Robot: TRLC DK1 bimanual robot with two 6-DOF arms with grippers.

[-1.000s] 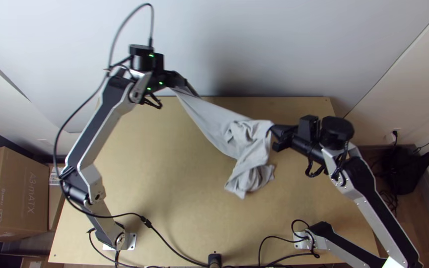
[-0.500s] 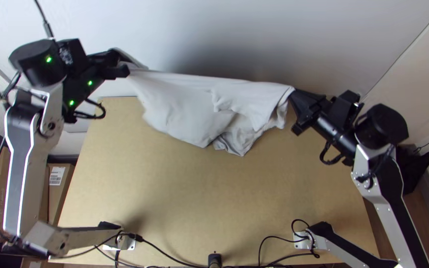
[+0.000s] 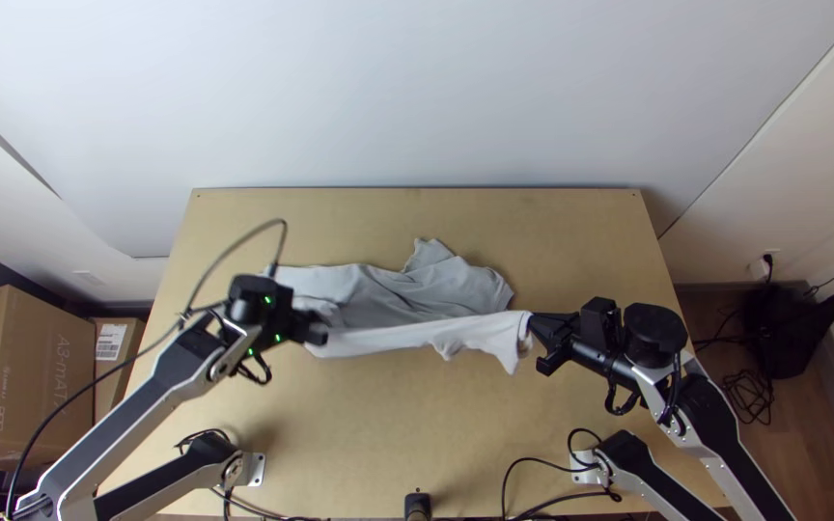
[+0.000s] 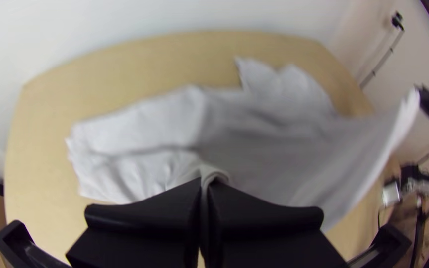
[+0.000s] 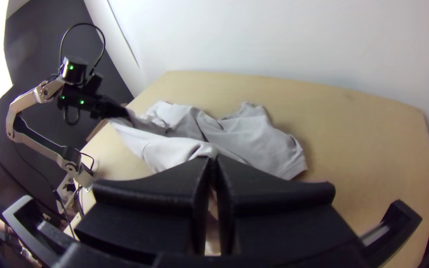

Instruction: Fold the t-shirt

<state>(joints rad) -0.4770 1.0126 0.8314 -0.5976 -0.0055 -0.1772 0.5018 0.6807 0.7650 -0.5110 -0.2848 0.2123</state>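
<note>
A grey t-shirt (image 3: 446,289) is gripped at two places above the desk (image 3: 388,425): at the left by the left tool (image 3: 319,333), at the right by the right tool (image 3: 537,340), the cloth being pinched between closed fingers in each. A near strip is stretched between them; the rest is laid out, creased and partly bunched, on the far side.

A hand could pass over the bare near part of the table (image 3: 369,425), or along the strip beside the wall (image 3: 417,106). Between them the t-shirt (image 3: 398,338) bars the way, stretched from left gripper (image 3: 320,333) to right gripper (image 3: 536,326).
</note>
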